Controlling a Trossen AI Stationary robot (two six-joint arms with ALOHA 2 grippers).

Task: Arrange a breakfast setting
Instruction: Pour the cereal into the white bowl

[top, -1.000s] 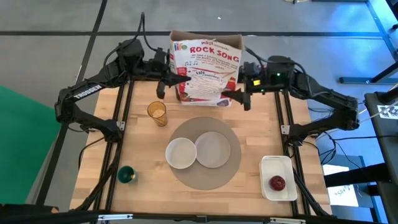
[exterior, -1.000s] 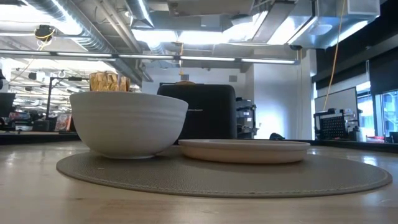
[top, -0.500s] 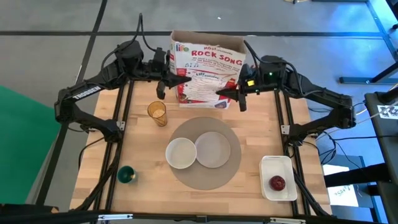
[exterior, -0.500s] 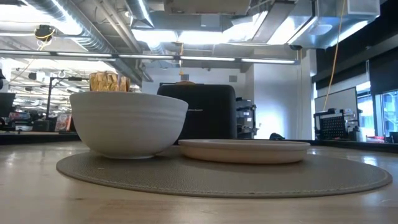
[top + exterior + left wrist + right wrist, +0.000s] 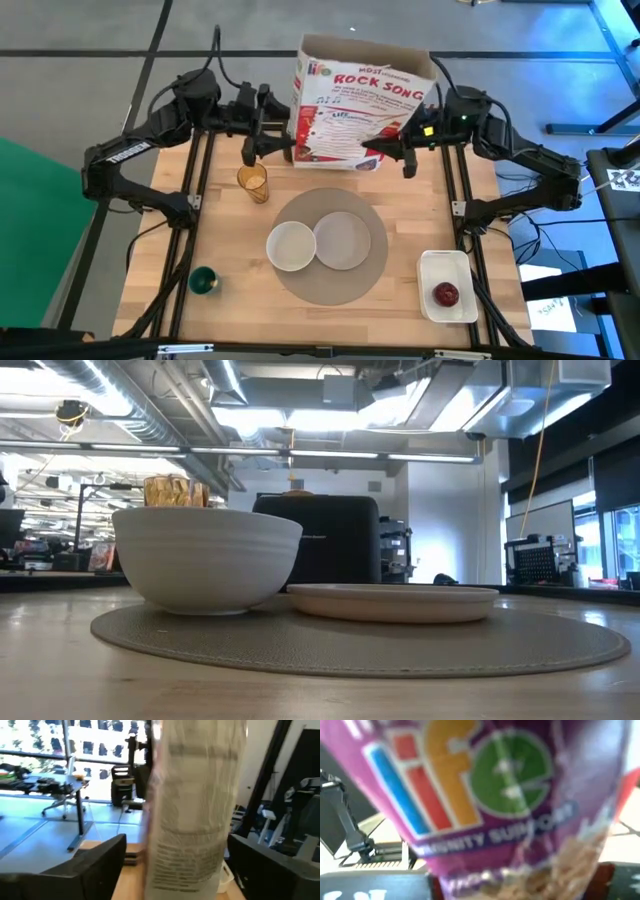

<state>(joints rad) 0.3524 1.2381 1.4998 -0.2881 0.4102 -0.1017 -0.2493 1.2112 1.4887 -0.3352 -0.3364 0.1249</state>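
Left claw: your left gripper [image 5: 268, 136] sits at the table's far edge, fingers spread wide, nothing pinched; the cereal box [image 5: 360, 103] stands just beside it on its right.
Tumbler: amber tumbler [image 5: 252, 183], upright, just nearer you than that claw.
Setting: round grey placemat [image 5: 330, 285], well nearer than both claws, carries white bowl [image 5: 291, 246] on the left touching white plate [image 5: 343, 241].
Box: white front, red lettering, top flaps open, tilted.
Right claw: your right gripper [image 5: 395, 148] is closed on the box's lower right corner.
Apple: red apple [image 5: 445, 294] in the white tray [image 5: 448, 266], far nearer than the right claw.
Views: the low view alone shows the bowl's ribbed wall [image 5: 205, 560]; the right wrist view alone shows the box's purple face [image 5: 495, 795].
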